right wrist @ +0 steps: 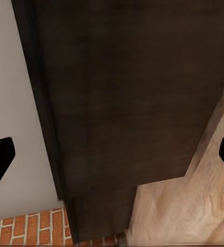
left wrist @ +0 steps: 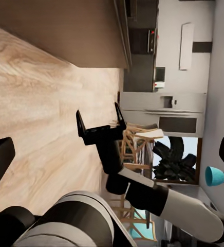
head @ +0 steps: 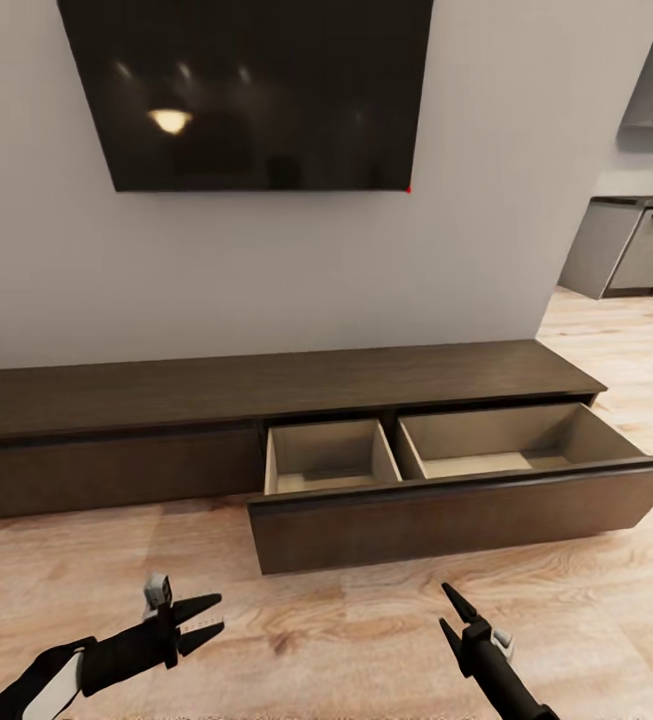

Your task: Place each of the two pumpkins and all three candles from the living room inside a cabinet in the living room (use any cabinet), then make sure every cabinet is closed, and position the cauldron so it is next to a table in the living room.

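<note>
Cabinet (head: 216, 395) position: against the white wall, directly below a wall-mounted dark screen (head: 256, 90), resting on the light wood floor (head: 366, 630). Its left front (head: 106, 470) is flush and closed. Its right drawer (head: 466, 515) is pulled out toward the robot, exposing two beige-lined compartments split by a divider: a smaller left compartment (head: 326, 455) and a wider right compartment (head: 506, 440). Both compartments appear empty as far as the head view reveals their floors. The left gripper (head: 206, 622) is low at the left of the head view, above the floor and well apart from the drawer front; its two black fingers are parted with a moderate gap and nothing lies between them. The right gripper (head: 453, 617) is low at the right of the head view, fingers pointing up toward the drawer front, spread apart and empty. In the left wrist view the right gripper (left wrist: 100, 117) shows over the floor with its fingers clearly separated, and a kitchen area lies beyond it. In the right wrist view the dark front of the cabinet (right wrist: 127, 103) shows against the white wall, with a strip of red brick (right wrist: 30, 229) at one edge and floor at the other.
</note>
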Controlling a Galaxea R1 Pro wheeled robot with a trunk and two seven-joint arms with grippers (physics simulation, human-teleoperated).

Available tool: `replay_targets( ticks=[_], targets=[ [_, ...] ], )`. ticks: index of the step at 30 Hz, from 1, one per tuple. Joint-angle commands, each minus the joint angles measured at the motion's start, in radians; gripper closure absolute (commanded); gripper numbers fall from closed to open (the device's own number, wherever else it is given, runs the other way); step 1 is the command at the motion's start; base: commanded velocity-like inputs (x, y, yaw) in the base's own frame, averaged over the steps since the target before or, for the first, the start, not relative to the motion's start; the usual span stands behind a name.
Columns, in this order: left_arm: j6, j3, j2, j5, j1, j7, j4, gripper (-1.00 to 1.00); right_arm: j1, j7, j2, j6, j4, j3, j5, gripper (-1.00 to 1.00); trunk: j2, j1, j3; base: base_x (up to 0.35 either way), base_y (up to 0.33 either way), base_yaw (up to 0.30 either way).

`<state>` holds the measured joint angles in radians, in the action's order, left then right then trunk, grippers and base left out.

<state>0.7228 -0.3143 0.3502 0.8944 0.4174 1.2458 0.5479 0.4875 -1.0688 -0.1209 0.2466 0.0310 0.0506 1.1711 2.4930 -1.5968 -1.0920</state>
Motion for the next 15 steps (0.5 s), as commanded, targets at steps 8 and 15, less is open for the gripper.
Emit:
replay_targets(
  ticks=[8, 15],
  targets=[
    [0.009, -0.015, 0.001, 0.006, 0.001, 0.001, 0.0, -1.0, -0.01, -0.037, 0.0, 0.066, -0.004, 0.005, -0.001, -1.0, -0.056, 0.031, 0.024, -0.027, 0.0, 0.0],
    [0.009, -0.015, 0.001, 0.006, 0.001, 0.001, 0.0, -1.0, -0.012, -0.044, -0.003, 0.062, -0.04, 0.006, 0.001, -1.0, -0.105, 0.058, 0.046, -0.001, 0.0, 0.0]
  ],
)
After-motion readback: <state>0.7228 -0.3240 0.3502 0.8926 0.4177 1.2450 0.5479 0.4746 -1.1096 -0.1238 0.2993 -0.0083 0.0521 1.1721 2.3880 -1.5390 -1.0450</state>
